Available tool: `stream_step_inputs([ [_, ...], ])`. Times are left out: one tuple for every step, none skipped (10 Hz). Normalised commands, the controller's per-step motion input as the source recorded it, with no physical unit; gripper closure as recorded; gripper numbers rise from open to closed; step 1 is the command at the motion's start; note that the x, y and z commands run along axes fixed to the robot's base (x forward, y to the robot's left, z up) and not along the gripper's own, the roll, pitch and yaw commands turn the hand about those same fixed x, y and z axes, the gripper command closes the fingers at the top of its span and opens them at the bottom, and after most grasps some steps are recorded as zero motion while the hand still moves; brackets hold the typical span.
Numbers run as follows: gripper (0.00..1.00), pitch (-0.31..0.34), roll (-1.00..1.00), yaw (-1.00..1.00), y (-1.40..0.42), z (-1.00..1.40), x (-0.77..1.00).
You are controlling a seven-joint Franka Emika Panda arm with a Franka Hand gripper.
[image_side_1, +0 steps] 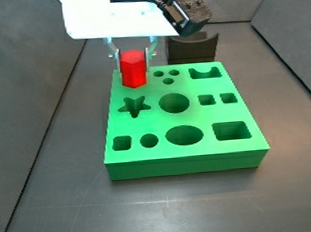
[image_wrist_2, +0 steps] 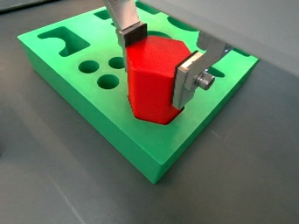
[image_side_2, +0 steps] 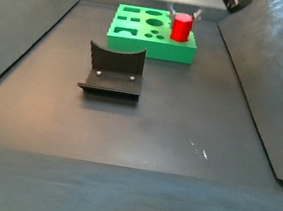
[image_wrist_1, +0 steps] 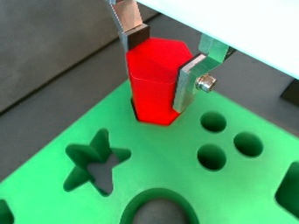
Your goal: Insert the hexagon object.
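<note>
The hexagon object, a bright red peg (image_wrist_1: pixel 155 83), stands upright at one corner of the green block (image_wrist_1: pixel 152 166). Its lower end is in the hexagonal hole there, and most of it rises above the surface. My gripper (image_wrist_1: pixel 163 63) is shut on the peg, with one finger on each opposite side near its top. Both wrist views show this: the peg (image_wrist_2: pixel 152 87), the gripper (image_wrist_2: pixel 160 59) and the block (image_wrist_2: pixel 152 149). In the side views the peg (image_side_1: pixel 133 67) (image_side_2: pixel 181 28) stands at a corner of the block under the gripper (image_side_1: pixel 132 55) (image_side_2: pixel 183 18).
The block has other holes: a star (image_wrist_1: pixel 93 162), three small round ones (image_wrist_1: pixel 212 156), and larger round and square ones (image_side_1: pixel 184 136). The dark fixture (image_side_2: pixel 112 69) stands on the floor beside the block and also shows in a side view (image_side_1: pixel 191 47). Grey walls surround the floor.
</note>
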Motion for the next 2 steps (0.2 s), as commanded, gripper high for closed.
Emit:
stream_step_inputs([
  [1.0, 0.0, 0.01, 0.0, 0.0, 0.0, 0.0],
  [1.0, 0.0, 0.0, 0.0, 0.0, 0.0, 0.0],
])
